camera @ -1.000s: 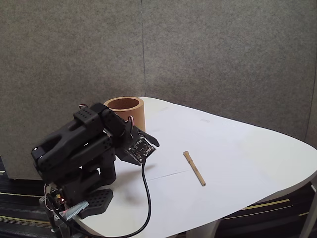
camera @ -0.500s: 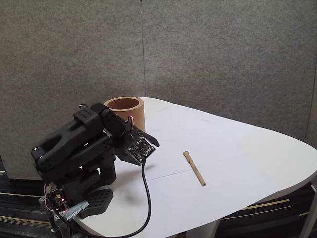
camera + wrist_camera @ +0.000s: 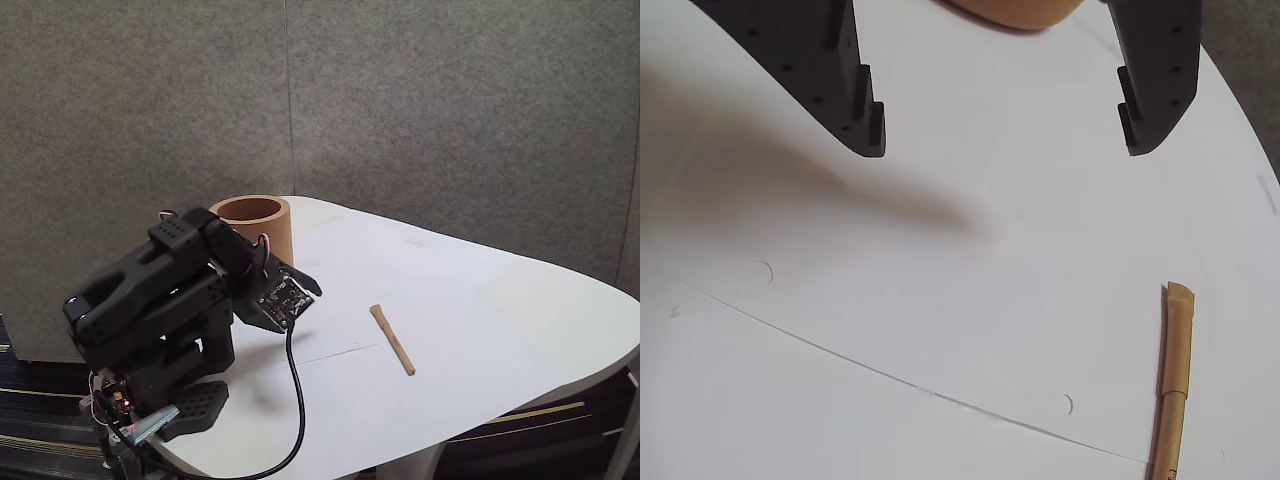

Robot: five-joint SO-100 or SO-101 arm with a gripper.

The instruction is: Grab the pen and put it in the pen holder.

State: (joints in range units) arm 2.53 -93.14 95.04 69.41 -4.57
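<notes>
The pen (image 3: 392, 339), a thin tan stick, lies flat on the white table (image 3: 500, 300), right of the arm in the fixed view. In the wrist view the pen (image 3: 1173, 380) lies at the lower right, well below and right of the fingertips. My gripper (image 3: 1002, 148) is open, its two black fingers (image 3: 855, 100) wide apart with nothing between them, hovering over bare table. In the fixed view the gripper (image 3: 300, 285) is tucked low on the folded arm. The orange-brown pen holder (image 3: 252, 225) stands upright behind the arm; its base (image 3: 1020, 12) shows at the wrist view's top edge.
A black cable (image 3: 298, 400) loops from the wrist down across the table's front. The arm's base (image 3: 165, 400) is clamped at the table's front left edge. A grey wall (image 3: 420, 110) stands behind. A thin seam line (image 3: 890, 378) runs across the table surface.
</notes>
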